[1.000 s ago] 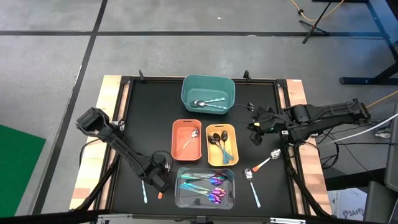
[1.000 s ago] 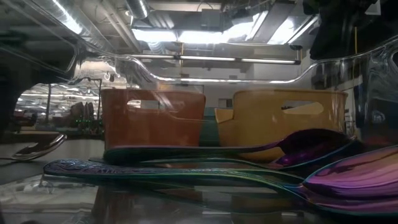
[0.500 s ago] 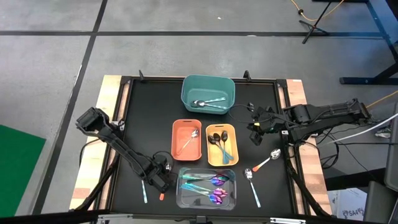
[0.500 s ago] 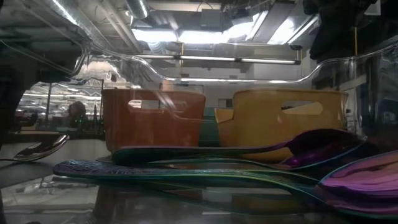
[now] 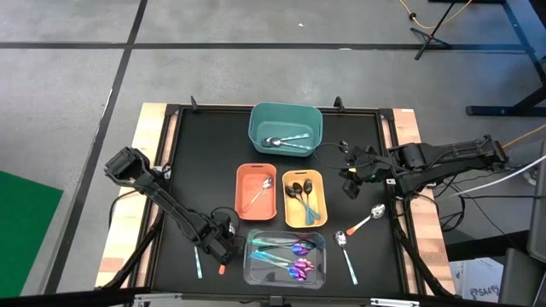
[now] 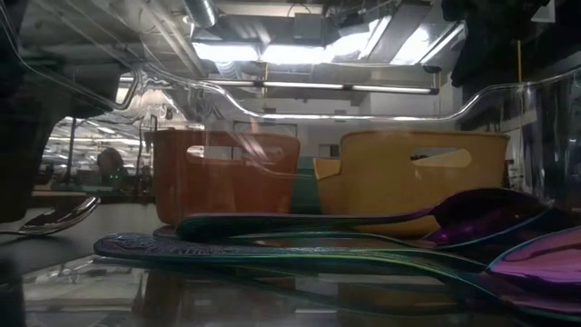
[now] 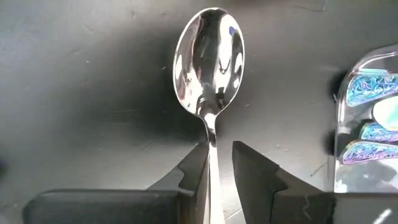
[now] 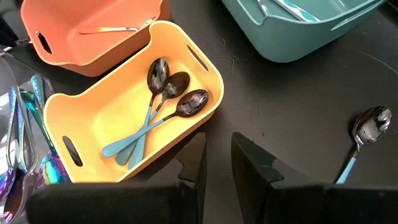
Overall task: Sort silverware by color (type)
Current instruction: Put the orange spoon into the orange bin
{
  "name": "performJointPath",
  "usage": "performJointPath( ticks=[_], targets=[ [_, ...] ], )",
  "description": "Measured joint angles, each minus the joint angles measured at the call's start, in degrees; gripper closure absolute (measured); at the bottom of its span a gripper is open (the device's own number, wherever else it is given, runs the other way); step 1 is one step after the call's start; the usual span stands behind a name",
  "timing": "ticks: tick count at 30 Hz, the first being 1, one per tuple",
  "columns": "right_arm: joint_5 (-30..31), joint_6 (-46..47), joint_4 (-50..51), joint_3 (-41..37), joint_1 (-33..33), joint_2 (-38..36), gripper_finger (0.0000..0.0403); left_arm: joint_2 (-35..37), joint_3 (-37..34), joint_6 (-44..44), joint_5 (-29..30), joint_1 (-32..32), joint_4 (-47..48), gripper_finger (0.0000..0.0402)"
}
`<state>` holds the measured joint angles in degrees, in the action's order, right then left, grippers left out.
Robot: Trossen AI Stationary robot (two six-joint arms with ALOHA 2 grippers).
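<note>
Silver spoon [image 7: 209, 65] — handle between left fingers [image 7: 249, 171] — on table.

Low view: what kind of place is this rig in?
Probably a lab or industrial workspace: exposed ceiling ducts and strip lights behind the bins, and bare concrete floor around the table.

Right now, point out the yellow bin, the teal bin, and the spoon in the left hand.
yellow bin [image 8: 202, 71]: right wrist view, on its rim.
teal bin [image 5: 253, 128]: high view, on its left wall.
silver spoon [image 7: 209, 56]: left wrist view, middle of its bowl.
</note>
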<state>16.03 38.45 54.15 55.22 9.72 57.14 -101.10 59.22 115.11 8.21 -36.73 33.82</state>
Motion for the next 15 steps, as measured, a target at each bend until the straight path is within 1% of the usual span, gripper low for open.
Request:
performJointPath(
  ticks=[4,9,15],
  targets=[
    [0.0,-0.01,0.02,0.0,0.01,0.0,0.0338,-1.25,0.0,0.02,-0.27,0.0,-0.05,0.0335],
    [-0.02,0.0,0.01,-0.01,0.01,0.0,0.0338,-2.29,0.22,-0.22,-2.58,0.09,-0.14,0.0335],
    [-0.01,0.0,0.02,0.0,0.01,0.0,0.0338,-2.38,0.22,-1.59,-2.56,0.07,0.09,0.0335]
  ],
)
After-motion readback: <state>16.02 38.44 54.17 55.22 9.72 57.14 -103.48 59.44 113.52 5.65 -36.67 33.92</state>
